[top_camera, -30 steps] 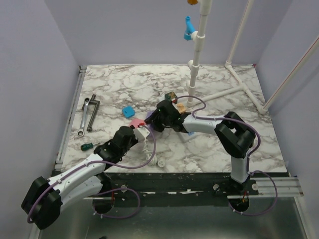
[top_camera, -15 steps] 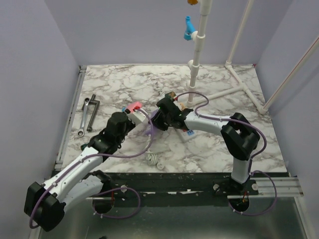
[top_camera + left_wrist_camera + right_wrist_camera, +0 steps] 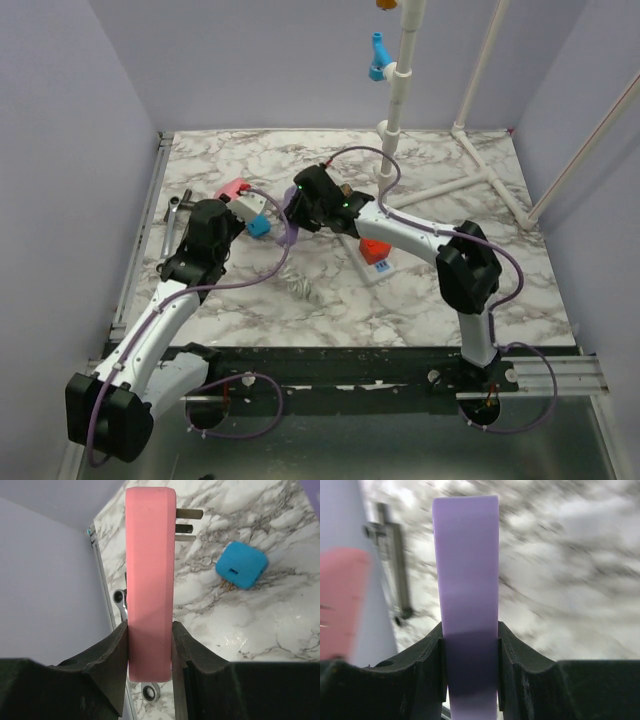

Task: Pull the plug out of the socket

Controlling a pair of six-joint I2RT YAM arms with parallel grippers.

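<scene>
Plug: pink, clamped flat in left end effector, held aloft at 10 o'clock of desk, prongs bare, in no outlet. Power strip flat near desk centre, under right forearm. Right end effector clamped on purple bar. Pull looks done; best lower plug level, prongs away from bar. Wrench, desk edge tight at 9 o'clock; blue plug at 5 o'clock; open marble toward 12 o'clock.

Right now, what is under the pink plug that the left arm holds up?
Seen from the wrist: marble table, a blue plug lying beside, and parts of a wrench peeking out. The pink plug hides the wrench's middle and the table directly beneath.
</scene>
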